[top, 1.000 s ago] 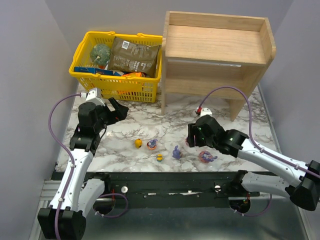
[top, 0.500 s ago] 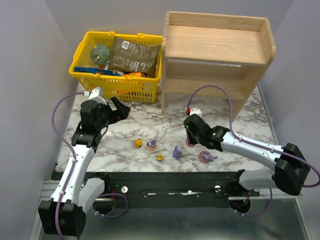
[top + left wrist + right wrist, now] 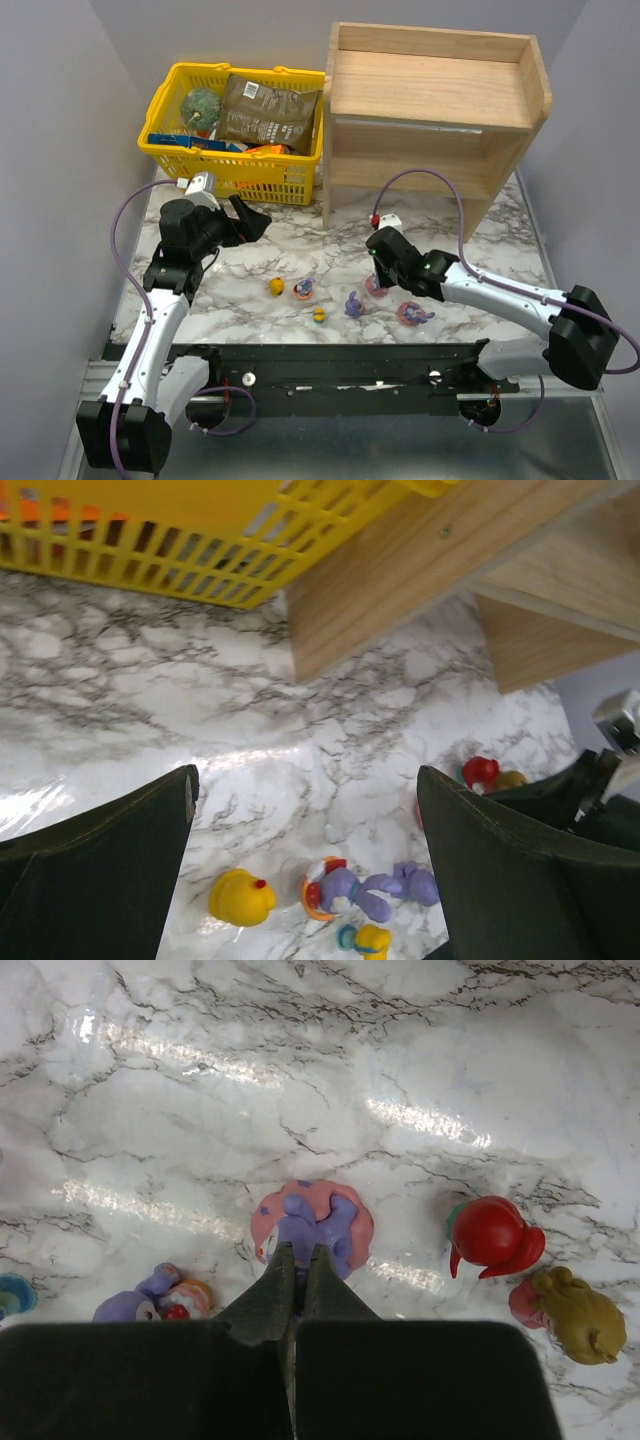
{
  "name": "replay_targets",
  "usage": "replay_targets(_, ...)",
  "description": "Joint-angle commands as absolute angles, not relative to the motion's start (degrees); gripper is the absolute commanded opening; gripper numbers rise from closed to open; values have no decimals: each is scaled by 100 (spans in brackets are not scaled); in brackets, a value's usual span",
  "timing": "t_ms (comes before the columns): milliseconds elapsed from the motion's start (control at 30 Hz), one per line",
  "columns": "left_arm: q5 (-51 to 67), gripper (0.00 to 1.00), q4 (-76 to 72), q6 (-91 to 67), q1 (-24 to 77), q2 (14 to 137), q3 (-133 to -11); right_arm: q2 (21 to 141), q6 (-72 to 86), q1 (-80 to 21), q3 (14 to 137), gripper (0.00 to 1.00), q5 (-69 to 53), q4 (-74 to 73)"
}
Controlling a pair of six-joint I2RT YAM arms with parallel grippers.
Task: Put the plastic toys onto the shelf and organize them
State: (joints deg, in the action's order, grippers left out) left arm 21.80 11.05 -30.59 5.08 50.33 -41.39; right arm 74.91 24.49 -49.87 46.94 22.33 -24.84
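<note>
Swinging in from the right, the white and black right arm [image 3: 480, 290] has come left and low, and the right jaws have snapped closed. Their tips sit at the near edge of the purple plastic bunny on a round pink base [image 3: 312, 1222], which lies on the white marble surface [image 3: 200, 1060]. I cannot tell if they pinch it. The left jaws hang wide open, holding nothing. Far back, the light wooden two-level shelf [image 3: 430, 90] shows no toys, so the first pick-up looks just begun.
</note>
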Motion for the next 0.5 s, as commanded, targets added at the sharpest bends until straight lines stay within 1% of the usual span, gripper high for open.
replay_targets(0, 3872, 99, 178, -3006, 667, 4913, -4078, 6989, 2339, -5019, 5325, 1, 2198, -3170)
replay_targets(133, 4490, 99, -324, -3076, 1001, 4773, -4052, 6497, 2066, -5027, 6019, 1, 1575, -3726)
replay_targets(267, 4834, 99, -554, -3173, 1589, 4693, -4314, 6206, 1916, -5027, 6835, 1, 609, -4244)
replay_targets(300, 4860, 99, -545, -3173, 1939, 4702, -4402, 6162, 1916, -5019, 6977, 1, 485, -4454)
replay_targets(400, 4861, 99, -396, -3033, 2511, 4816, -4798, 6021, 1925, -5019, 7416, 1, 27, -4754)
replay_targets(467, 4651, 99, -133, -2682, 3135, 4982, -5183, 5951, 1951, -5027, 7628, 1, -489, -4860)
